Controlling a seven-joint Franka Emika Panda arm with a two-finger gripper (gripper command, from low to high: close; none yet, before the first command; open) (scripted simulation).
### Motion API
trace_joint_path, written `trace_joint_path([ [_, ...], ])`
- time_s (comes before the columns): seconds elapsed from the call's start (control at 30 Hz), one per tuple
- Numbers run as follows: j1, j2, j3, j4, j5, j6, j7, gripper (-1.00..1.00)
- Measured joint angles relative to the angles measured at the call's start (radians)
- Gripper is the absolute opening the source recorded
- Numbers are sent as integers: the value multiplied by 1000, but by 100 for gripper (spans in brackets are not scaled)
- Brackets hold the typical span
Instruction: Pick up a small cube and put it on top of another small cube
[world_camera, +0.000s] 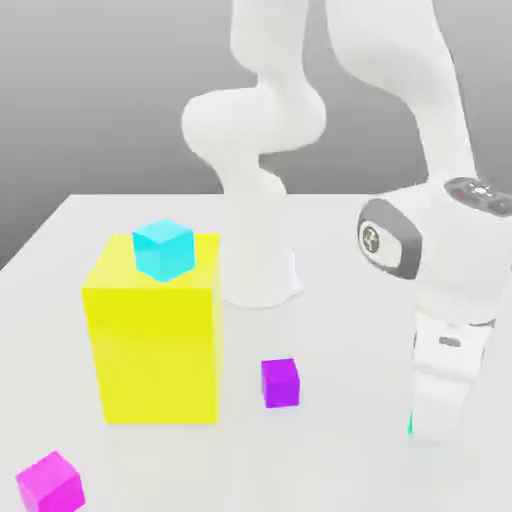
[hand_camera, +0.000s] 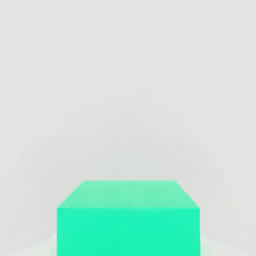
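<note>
My gripper low at table, fingers clamped on green cube; purple cube nearby.

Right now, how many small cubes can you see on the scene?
4. A cyan cube sits on the yellow block; a purple cube beside the block; a magenta cube near the front corner; a green cube at the gripper, mostly hidden.

— Are any words or numbers being shown anywhere?

— No words or numbers are being shown. Only one small sign is being seen, a round mark on the grey cap on the side of the white arm.

— Is it being read as a letter?

— No, it cannot be told.
</note>
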Motion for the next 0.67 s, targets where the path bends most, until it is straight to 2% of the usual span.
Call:
trace_joint_path([
  [0.4,-296,12,-318,140,151,-146,220,-100],
  [0.53,-428,147,-364,227,274,-109,245,-100],
  [0.57,-451,179,-361,242,299,-94,243,100],
  [0.67,-451,179,-361,242,299,-94,243,100],
])
